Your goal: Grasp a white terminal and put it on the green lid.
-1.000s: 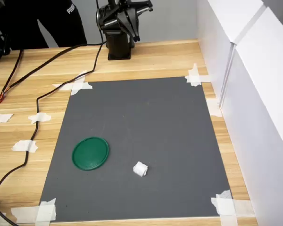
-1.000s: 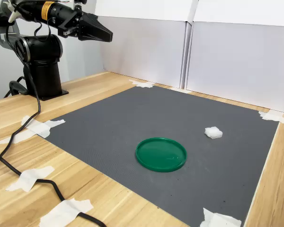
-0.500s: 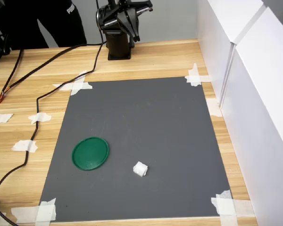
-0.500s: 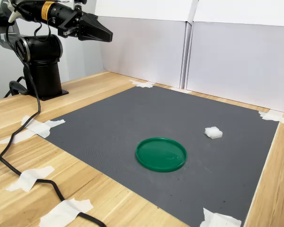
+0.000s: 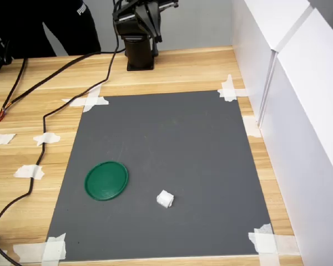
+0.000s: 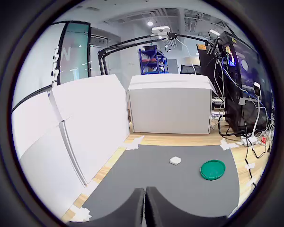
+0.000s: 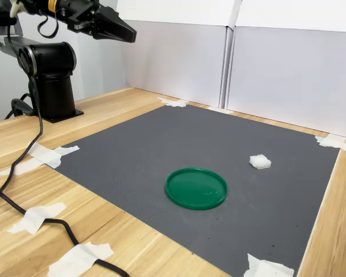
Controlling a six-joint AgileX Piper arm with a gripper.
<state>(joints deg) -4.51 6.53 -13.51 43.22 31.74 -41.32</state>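
Observation:
The white terminal [image 5: 165,199] [image 7: 260,162] [image 6: 175,161], a small white block, rests on the grey mat [image 5: 166,138] near its front edge in the first exterior view. The green lid [image 5: 106,180] [image 7: 196,188] [image 6: 212,169] lies flat on the mat a short way from the terminal, apart from it. My gripper [image 7: 127,36] [image 6: 145,208] hangs high above the table's far end near the arm's base [image 5: 139,52], far from both things. Its two fingers press together with nothing between them.
White walls [image 5: 288,83] [image 7: 265,69] close off one side of the table. Black cables [image 5: 50,105] [image 7: 23,190] and white tape scraps [image 5: 29,172] lie on the wooden table [image 5: 177,69] beside the mat. A person in black [image 5: 50,22] stands behind the table.
The arm has lifted the gripper a little higher in both exterior views. The terminal and the lid have not moved.

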